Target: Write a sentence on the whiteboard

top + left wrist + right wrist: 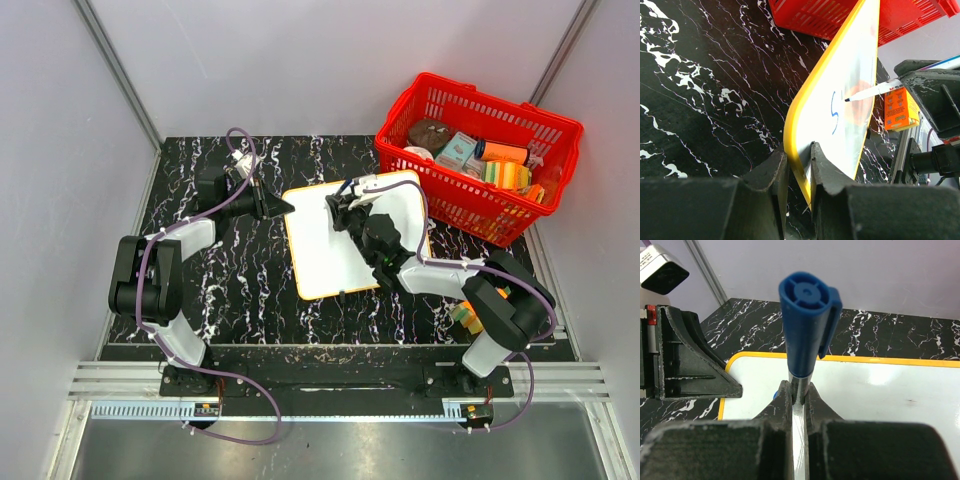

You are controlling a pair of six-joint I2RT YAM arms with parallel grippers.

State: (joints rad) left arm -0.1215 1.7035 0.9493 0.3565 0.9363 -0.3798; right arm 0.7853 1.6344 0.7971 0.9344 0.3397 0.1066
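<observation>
The whiteboard (840, 90) is clamped by the left gripper (799, 161), the marker (805, 315) by the right gripper (797, 391). Of the sentence (834, 113), only one blue stroke is seen.

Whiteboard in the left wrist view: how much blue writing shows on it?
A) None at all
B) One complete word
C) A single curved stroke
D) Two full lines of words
C: only one curved blue stroke shows on the whiteboard, just beside the tip of the marker; the rest of the visible surface bears no writing.
</observation>
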